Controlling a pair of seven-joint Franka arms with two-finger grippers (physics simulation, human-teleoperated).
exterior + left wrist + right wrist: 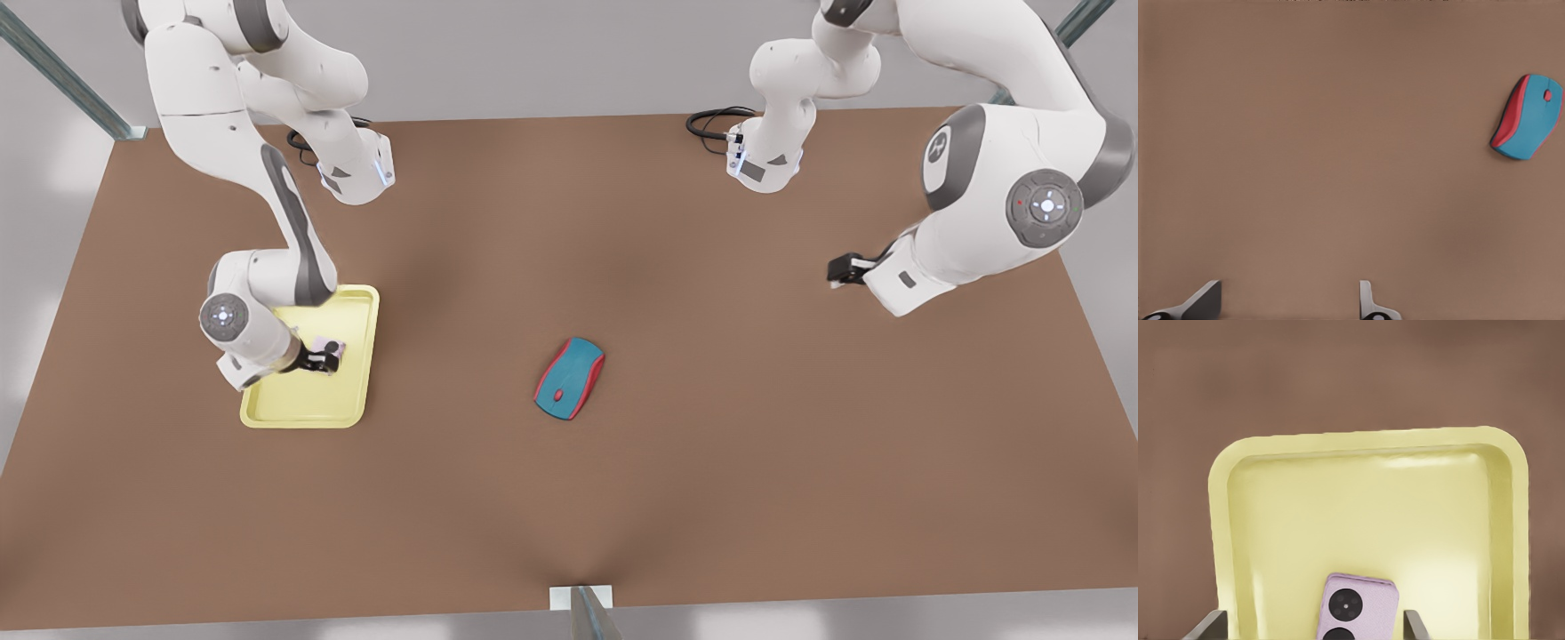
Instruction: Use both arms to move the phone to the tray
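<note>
Right fingers (1415,623) stand apart, either side of the phone (1358,608), neither pad pressing on it. The phone lies flat, camera side up, inside the tray (1365,443), around the middle of its length. We judge it light, stiff and slick, prob. thin too, so any regrip should pinch the long edges mid-length, not the face. Farther out, the mouse (569,378) sits mid-desk (711,498), well apart from the tray. Left fingers (1205,303) wait, spread and empty, above bare desk at the front view's right.
</note>
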